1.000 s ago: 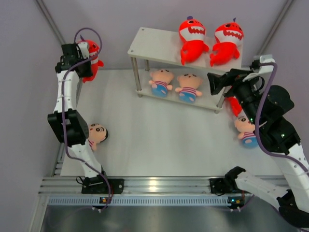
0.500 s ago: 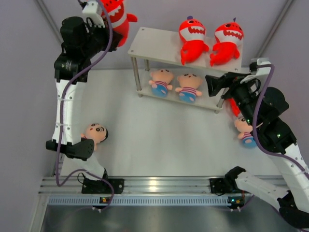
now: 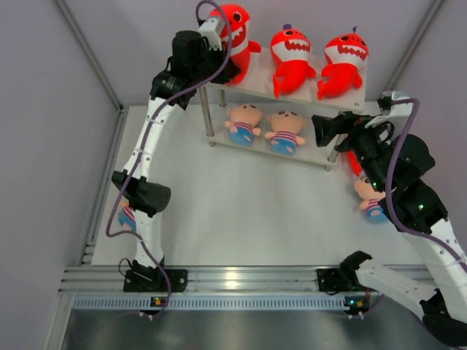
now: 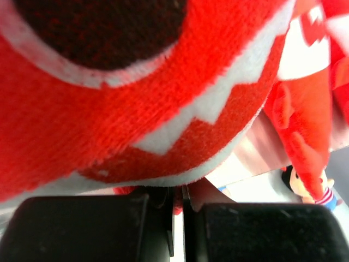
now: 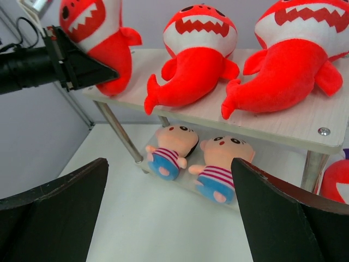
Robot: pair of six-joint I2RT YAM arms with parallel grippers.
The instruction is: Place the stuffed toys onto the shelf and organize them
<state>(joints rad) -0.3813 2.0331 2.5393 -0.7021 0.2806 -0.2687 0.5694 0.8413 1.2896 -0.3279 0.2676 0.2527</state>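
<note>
- At the left end of the top board of the small two-tier shelf, white boards on thin silver legs, the left gripper holds a red shark plush with a white toothy mouth upright.
- Left jaws are pressed almost together, low on the plush. The wrist view shows a pinch of red fabric between them.
- I cannot tell whether the plush's base touches the board or hangs just above it. The right wrist view puts it at the board's left corner.
- Also on the top board are a middle red shark and a right red shark, leaning side by side.
- On the lower board, a left boy doll and a second boy doll, peach-headed in striped shirts and blue shorts, lie face up next to each other.
- The right gripper hovers off the shelf's right end with its jaws wide apart and nothing between them.
- Off the shelf, on the white table, a loose boy doll lies beside the right arm. A loose red shark is partly hidden behind that arm. A third doll is mostly hidden by the left arm.
- Step in hand, as I judge it: seating the third shark on the top tier.
- The next move calls for settling it fully on the board, in from the corner and in line with its neighbours. Then the jaws part and draw back without dragging the fabric.
- Risk: the plush is top-heavy and so close to the edge that it could tip off.
</note>
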